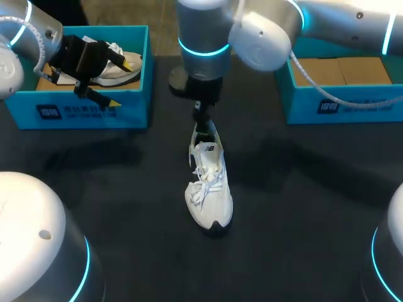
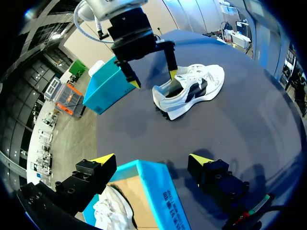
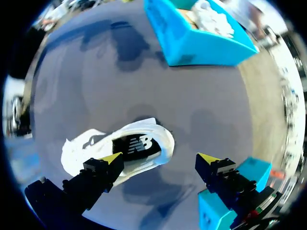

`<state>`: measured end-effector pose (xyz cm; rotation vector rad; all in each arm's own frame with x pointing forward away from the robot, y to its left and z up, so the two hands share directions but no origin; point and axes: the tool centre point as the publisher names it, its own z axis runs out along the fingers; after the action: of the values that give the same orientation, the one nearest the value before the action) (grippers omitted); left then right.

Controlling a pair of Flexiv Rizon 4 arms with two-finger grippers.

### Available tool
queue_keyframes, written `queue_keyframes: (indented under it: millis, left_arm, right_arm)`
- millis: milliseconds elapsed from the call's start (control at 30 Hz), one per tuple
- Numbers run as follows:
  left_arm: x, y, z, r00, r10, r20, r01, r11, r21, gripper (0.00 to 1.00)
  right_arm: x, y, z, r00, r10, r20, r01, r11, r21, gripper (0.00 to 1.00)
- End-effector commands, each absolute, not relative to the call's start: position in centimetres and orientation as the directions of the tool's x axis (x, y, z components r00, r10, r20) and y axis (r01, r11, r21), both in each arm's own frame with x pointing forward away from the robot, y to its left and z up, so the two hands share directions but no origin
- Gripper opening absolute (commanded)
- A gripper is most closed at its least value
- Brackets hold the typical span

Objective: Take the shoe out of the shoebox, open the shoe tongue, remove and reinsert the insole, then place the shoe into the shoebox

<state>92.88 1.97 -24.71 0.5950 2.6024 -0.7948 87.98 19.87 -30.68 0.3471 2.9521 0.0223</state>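
A white shoe (image 1: 208,189) lies on the dark table, toe toward me; it also shows as the shoe (image 2: 189,88) and the shoe (image 3: 120,148). My right gripper (image 1: 201,123) hangs just above its heel. In the right wrist view the right gripper (image 3: 160,158) is open, one finger by the heel collar, the other clear of it. A second white shoe (image 1: 123,72) rests in the left blue shoebox (image 1: 88,113). My left gripper (image 1: 123,83) stands open over that box's front wall; the left gripper (image 2: 152,158) straddles the wall (image 2: 158,191).
A second blue shoebox (image 1: 343,104) with only a cardboard floor stands at the back right. Bare dark table (image 1: 302,189) lies to both sides of the shoe and toward the front.
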Motion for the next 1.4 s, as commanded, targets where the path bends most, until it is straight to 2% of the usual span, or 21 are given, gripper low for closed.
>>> queue_keyframes:
  millis: [33,467,700,933,1267,1300,1400]
  left_arm:
    - [92.8,1.9,-24.7,-0.849,0.288,-0.443,0.485,0.756,-0.439,1.00]
    - [92.8,1.9,-24.7,-0.849,0.288,-0.443,0.485,0.756,-0.439,1.00]
    - [92.8,1.9,-24.7,-0.849,0.288,-0.443,0.485,0.756,-0.439,1.00]
    - [92.8,1.9,-24.7,-0.849,0.288,-0.443,0.485,0.756,-0.439,1.00]
    - [92.8,1.9,-24.7,-0.849,0.288,-0.443,0.485,0.756,-0.439,1.00]
    - [92.8,1.9,-24.7,-0.849,0.288,-0.443,0.485,0.756,-0.439,1.00]
    - [92.8,1.9,-24.7,-0.849,0.288,-0.443,0.485,0.756,-0.439,1.00]
  right_arm:
    - [88.5,19.4,-32.5,-0.984,-0.099,-0.146,-0.115,0.988,0.107,1.00]
    - [90.5,19.7,-36.0,-0.982,-0.123,-0.145,-0.144,0.978,0.147,1.00]
    - [90.9,19.8,-36.3,-0.989,-0.063,-0.134,-0.080,0.989,0.124,0.96]
    - [90.6,20.3,-36.1,-0.989,0.026,-0.142,0.012,0.995,0.096,1.00]
    - [91.3,21.2,-37.2,-0.991,0.041,-0.127,0.032,0.997,0.069,1.00]
    - [91.5,21.2,-37.3,-0.991,0.045,-0.124,0.036,0.997,0.070,0.99]
    - [91.8,21.1,-37.8,-0.992,0.054,-0.114,0.046,0.997,0.066,0.78]
